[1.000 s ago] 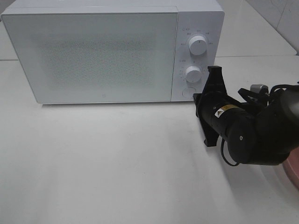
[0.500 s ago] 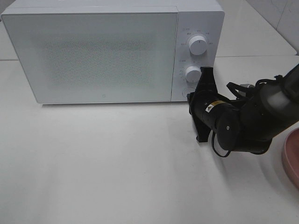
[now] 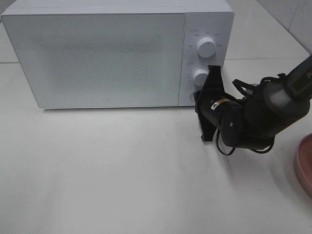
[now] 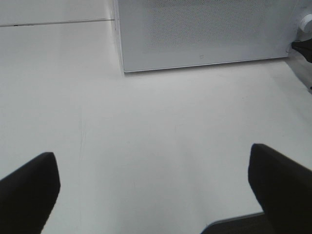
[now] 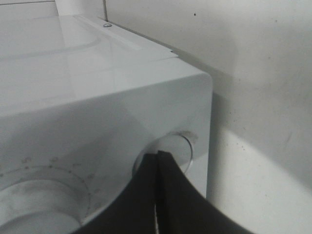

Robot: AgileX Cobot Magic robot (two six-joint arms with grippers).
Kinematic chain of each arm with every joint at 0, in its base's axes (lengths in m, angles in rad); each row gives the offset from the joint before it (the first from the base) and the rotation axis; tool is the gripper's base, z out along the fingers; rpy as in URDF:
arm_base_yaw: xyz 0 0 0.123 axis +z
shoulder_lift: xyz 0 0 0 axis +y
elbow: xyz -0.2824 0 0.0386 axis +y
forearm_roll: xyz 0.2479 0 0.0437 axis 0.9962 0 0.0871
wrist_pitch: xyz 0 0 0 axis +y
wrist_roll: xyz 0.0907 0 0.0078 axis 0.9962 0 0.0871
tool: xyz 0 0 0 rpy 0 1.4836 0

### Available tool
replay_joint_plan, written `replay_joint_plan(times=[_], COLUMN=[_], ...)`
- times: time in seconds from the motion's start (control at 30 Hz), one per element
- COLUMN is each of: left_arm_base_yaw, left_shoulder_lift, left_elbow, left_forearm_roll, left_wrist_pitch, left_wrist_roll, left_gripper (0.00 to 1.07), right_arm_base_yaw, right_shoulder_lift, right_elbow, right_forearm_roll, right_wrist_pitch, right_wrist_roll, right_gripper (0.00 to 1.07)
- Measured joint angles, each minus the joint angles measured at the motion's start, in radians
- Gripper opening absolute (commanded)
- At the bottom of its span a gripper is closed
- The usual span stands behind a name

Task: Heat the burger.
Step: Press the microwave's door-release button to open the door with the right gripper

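A white microwave fills the high view from 10 to 1 o'clock on a white table, its frosted door closed. The burger is not visible in any view. It may be inside the microwave, behind a door too cloudy to see through, or out of frame at the right, and the pictures do not settle which. Only a sliver of a pink plate shows at the table edge, at about 4 o'clock, with nothing visible on that sliver. The right gripper has its two fingers pressed together into one blunt tip. It meets the round button at the foot of the control panel, just below the lower dial, at about 2 o'clock in the high view. This looks like a push to release the door. The left gripper hangs with its fingers spread wide over bare table in front of the microwave, holding nothing. By its kind, a small burger is probably light and soft, and its stacked layers could slide or squash under a hard pinch. It is best taken with a gentle, wide grip across the bun's sides, low enough to catch the bottom half, or carried by a plate rim if it sits on one.
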Motion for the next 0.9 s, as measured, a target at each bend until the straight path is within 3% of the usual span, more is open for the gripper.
replay_joint_plan(times=[0.47, 0.9], left_arm_base_yaw=[0.0, 0.0], left_shoulder_lift=[0.0, 0.0], left_elbow=[0.0, 0.0], left_forearm_roll=[0.0, 0.0], left_wrist_pitch=[0.0, 0.0], left_wrist_roll=[0.0, 0.0], left_gripper=[0.98, 0.98], right_arm_base_yaw=[0.0, 0.017], right_shoulder_lift=[0.035, 0.083], right_elbow=[-0.037, -0.095], right_forearm_roll=[0.006, 0.096], right_wrist_pitch=[-0.001, -0.035], right_wrist_roll=[0.0, -0.031], right_gripper=[0.0, 0.0])
